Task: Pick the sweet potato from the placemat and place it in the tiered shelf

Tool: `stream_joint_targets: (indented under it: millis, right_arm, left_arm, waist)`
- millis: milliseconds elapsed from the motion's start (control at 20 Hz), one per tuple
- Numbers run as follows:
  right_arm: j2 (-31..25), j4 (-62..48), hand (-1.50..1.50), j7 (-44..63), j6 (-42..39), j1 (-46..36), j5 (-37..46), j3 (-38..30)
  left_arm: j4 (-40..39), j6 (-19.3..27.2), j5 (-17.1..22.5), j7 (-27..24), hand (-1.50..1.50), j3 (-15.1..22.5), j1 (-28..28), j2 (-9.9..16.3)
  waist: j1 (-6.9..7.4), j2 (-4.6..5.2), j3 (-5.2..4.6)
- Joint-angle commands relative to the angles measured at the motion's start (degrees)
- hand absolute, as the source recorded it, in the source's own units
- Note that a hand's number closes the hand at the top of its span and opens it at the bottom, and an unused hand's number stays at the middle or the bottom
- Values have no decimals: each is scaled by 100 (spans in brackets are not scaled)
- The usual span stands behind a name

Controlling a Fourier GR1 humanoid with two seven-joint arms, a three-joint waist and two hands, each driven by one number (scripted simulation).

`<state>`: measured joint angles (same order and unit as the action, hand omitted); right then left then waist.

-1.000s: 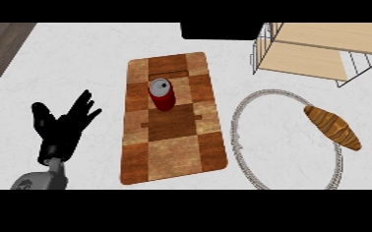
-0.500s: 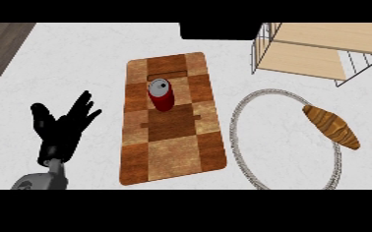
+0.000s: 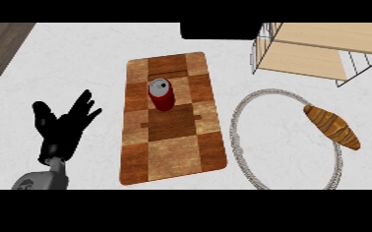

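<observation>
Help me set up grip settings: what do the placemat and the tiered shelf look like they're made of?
The placemat looks like woven cord, judging by its grey-white ropy ring, though it could be printed. The tiered shelf looks like pale smooth wood boards in a thin grey wire frame.

- We see a cutting board checkered in light and dark brown.
- We see a red can [image 3: 161,95] (silver top).
- We see a brown-striped sweet potato.
- We see a black left hand [image 3: 64,127].

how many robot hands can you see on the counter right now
1: the left hand, open with fingers up, at the view's lower left beside the cutting board. The right hand is out of view.
</observation>
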<state>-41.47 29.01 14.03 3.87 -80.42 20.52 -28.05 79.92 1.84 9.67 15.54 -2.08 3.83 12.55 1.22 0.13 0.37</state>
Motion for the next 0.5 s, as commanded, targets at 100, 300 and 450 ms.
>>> stream_joint_targets:
  millis: [100,300,450]
  right_arm:
    - [-472,35,-150,123,676,11,139,-87]
    - [-1060,-138,-150,313,955,-2,77,-370]
    - [-1420,-171,-150,363,992,246,-100,-632]
  left_arm:
    - [-296,167,-175,62,0,135,-12,-215]
    - [-268,62,-141,57,0,132,-97,-182]
    - [137,8,-34,237,0,113,-361,-131]
  waist:
    - [-73,18,-39]
    - [-59,31,-38]
    - [-51,0,-32]
